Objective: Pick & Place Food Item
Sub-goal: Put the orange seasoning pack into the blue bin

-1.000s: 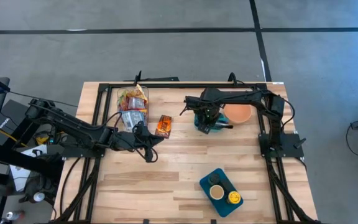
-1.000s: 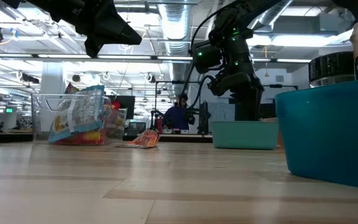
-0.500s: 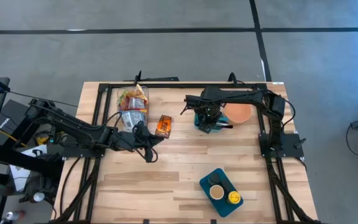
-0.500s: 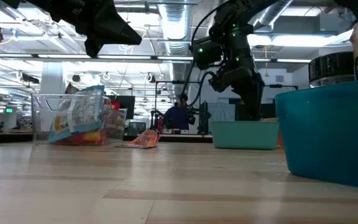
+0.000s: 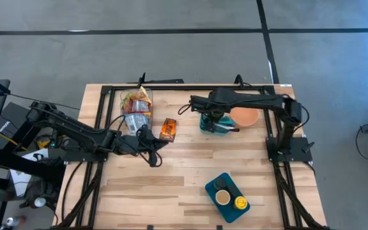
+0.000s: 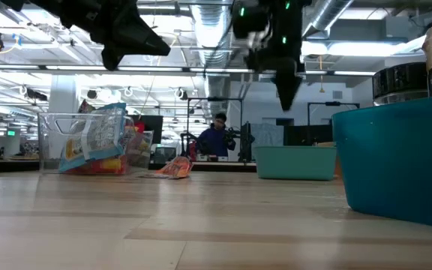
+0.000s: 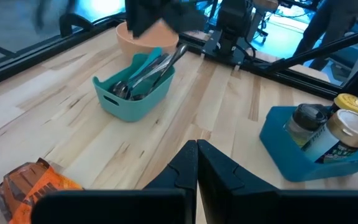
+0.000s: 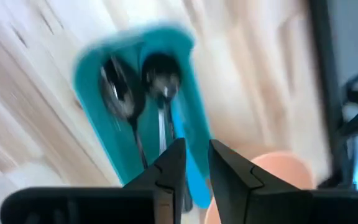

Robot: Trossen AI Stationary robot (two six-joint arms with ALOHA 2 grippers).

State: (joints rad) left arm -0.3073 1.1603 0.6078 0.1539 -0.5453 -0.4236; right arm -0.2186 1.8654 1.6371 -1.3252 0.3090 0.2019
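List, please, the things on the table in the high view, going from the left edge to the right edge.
Clear bin of snack packets → orange snack packet → teal cutlery bin → peach bowl.
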